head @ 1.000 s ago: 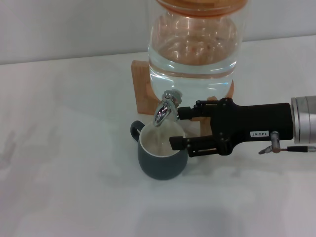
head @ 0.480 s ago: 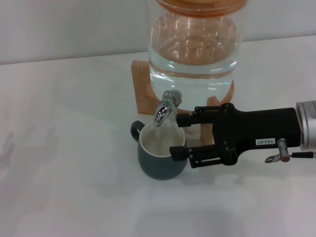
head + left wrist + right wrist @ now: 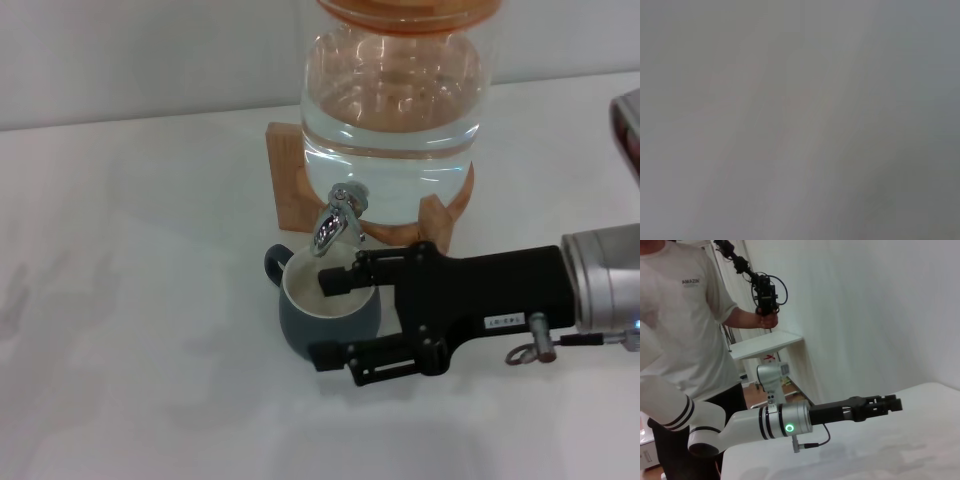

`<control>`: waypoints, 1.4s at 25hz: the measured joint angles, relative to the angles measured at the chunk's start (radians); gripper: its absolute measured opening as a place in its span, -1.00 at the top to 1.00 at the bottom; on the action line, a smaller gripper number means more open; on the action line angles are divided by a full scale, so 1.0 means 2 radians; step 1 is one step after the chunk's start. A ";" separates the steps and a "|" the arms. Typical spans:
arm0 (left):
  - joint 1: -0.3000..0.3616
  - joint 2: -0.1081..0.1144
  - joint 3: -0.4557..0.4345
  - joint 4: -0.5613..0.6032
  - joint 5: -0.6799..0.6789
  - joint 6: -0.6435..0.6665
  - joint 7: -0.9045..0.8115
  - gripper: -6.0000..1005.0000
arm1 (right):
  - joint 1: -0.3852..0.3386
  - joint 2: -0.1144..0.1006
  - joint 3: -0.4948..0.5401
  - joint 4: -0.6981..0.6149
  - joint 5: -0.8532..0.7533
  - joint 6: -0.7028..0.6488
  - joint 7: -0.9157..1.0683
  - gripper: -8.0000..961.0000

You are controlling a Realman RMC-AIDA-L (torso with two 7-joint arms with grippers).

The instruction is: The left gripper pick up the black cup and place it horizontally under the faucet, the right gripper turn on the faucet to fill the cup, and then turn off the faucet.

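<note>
Head view, left to right. Bare white bench [image 3: 120, 300] on the left, with no left arm over it. The left wrist view gives only flat grey. The right wrist view shows an arm stretched over the bench, well apart from the work. I take its tip for the left end effector [image 3: 885, 405], parked. The black cup [image 3: 300, 325] stands upright near the bench's middle, mouth up, loop handle pointing to the robot's left. It sits directly below the downward spout of the faucet [image 3: 335, 222]. The faucet is fitted low on the glass water jar [image 3: 395, 110], which rests on a wooden stand [image 3: 285, 170] behind the cup. I cannot tell whether water is running, or how full the cup is. The right end effector [image 3: 335, 318] reaches in from the right, its long axis lying roughly across the bench and pointing left. Its two straight fingers are spread wide and pinch nothing. The far finger lies over the cup's mouth, just under the spout. The near finger lies in front of the cup's wall, on the robot's side. Key relation: the faucet's lever lies just beyond and above the far finger, away from the robot, with the cup between the fingers rather than the lever. Judgement: the right arm is clearly the nearer one. To work the lever it must shift up and away from the robot, taking care that the far finger does not catch the cup's rim.
</note>
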 joint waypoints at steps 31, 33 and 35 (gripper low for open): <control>0.002 -0.001 0.000 0.000 0.003 -0.005 0.007 0.03 | 0.005 0.000 -0.088 -0.006 0.001 -0.145 0.007 -0.63; 0.002 -0.001 0.000 0.000 0.002 -0.005 0.007 0.03 | 0.005 0.000 -0.086 -0.005 0.000 -0.146 0.007 -0.63; 0.002 -0.001 0.000 0.000 0.002 -0.006 0.007 0.03 | 0.005 -0.001 -0.080 -0.003 -0.001 -0.146 0.007 -0.63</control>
